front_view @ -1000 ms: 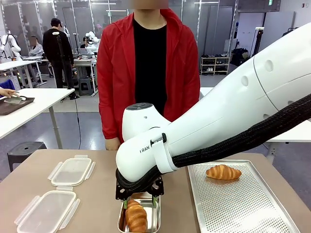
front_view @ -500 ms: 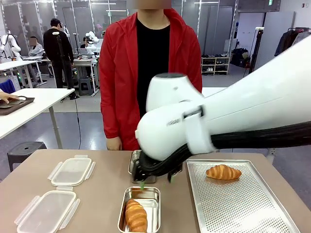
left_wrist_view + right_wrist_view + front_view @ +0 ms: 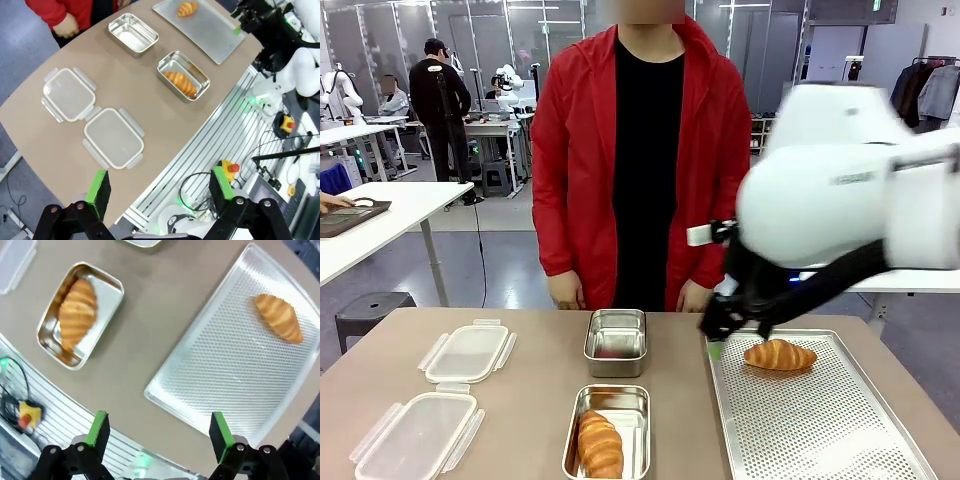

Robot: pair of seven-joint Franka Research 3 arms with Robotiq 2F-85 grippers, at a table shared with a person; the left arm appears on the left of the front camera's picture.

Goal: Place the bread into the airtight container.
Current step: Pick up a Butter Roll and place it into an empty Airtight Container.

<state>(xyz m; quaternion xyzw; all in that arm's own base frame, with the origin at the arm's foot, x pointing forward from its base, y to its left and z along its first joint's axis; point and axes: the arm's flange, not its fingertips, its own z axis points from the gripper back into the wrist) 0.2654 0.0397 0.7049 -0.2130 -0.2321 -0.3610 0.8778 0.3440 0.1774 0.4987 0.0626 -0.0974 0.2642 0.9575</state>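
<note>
The brown worktop [image 3: 520, 400] holds a big silver tray [image 3: 820, 420]. Left of the tray sit two clear lids [image 3: 468, 352], an empty container [image 3: 616, 313] and a filled container [image 3: 641, 420]. One bread [image 3: 600, 445] lies in the filled container. A second bread [image 3: 779, 354] lies on the tray. The right gripper [image 3: 157, 422] hangs over the tray's left edge, spread wide, holding nothing. The left gripper [image 3: 159, 180], high up and well away from the tray, is spread wide too.

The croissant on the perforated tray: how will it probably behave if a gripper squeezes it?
The croissant looks puffed and flaky, so it is probably light and may crush under a firm squeeze. Its ridged crust should give grip rather than slip. It lies flat on the tray, so a push would likely slide it, not roll it.
</note>
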